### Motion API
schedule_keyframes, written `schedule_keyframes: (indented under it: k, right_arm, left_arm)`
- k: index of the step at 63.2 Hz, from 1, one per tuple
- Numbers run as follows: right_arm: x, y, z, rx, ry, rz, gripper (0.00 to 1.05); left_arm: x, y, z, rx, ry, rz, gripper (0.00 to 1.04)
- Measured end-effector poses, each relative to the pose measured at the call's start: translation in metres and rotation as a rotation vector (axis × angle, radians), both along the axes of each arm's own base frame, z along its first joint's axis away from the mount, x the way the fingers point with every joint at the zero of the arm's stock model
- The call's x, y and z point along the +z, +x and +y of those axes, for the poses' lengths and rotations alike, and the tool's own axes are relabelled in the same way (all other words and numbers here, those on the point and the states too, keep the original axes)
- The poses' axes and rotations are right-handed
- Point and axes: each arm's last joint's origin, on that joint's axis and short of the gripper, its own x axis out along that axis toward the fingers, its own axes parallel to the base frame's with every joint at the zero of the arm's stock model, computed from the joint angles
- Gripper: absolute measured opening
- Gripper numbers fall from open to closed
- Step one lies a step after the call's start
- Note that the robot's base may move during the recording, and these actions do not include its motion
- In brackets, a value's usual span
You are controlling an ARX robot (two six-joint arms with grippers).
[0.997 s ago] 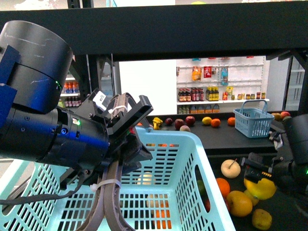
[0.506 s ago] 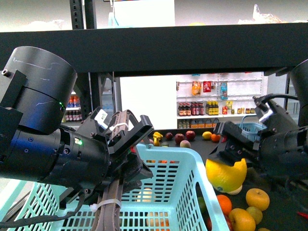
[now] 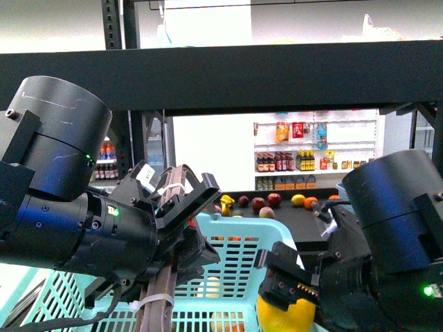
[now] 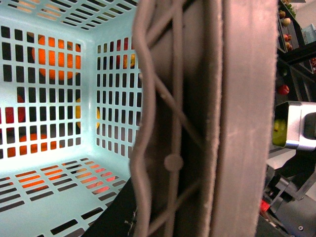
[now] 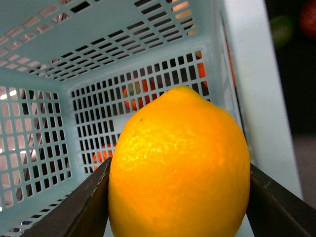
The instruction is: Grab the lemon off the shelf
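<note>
The yellow lemon (image 5: 180, 168) fills the right wrist view, and my right gripper (image 5: 180, 197) is shut on it with a dark finger on each side. In the front view the lemon (image 3: 285, 317) hangs at the right rim of the light teal basket (image 3: 239, 225), low in the picture. My left gripper (image 3: 181, 207) is shut on the basket handle (image 3: 156, 301), a grey-brown strap that shows large in the left wrist view (image 4: 197, 118). The black shelf (image 3: 242, 76) spans overhead as a deep dark tier. The basket's slotted inside (image 5: 44, 128) lies behind the lemon.
Apples and oranges (image 3: 266, 202) lie at the back of the dark tier behind the basket. White wall shelves of bottles (image 3: 311, 160) stand far behind. Orange fruit (image 4: 49, 54) shows through the basket's slots. A black upright (image 3: 114, 28) rises at the upper left.
My right gripper has carried the lemon from the fruit pile at the lower right, up and leftward to the basket's right rim. The left arm keeps hold of the handle; the camera view has risen.
</note>
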Motion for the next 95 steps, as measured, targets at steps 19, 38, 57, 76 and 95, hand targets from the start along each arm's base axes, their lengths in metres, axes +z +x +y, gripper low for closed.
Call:
schedule_keyframes:
  k: [19,38,57,76,95]
  right_arm:
    - [0.054,-0.003,-0.051,0.029,0.134,-0.295,0.97]
    - [0.057,0.006,-0.144,-0.022,0.086,-0.446,0.97]
    - [-0.071,0.028,-0.18,-0.018,-0.101,-0.209,0.97]
    - [-0.14,0.045,-0.122,0.238,-0.248,-0.135,0.97]
    - [-0.186,0.074,-0.082,0.246,-0.347,-0.021,0.97]
  left_arm:
    - [-0.001,0.0,0.0,0.006,0.008,-0.003,0.27]
    - [-0.001,0.0,0.0,-0.001,0.003,-0.001,0.27]
    - [-0.001,0.0,0.0,0.0,0.004,-0.001,0.27]
    - [-0.001,0.0,0.0,-0.001,0.003,-0.001,0.27]
    - [-0.001,0.0,0.0,0.0,0.004,-0.001,0.27]
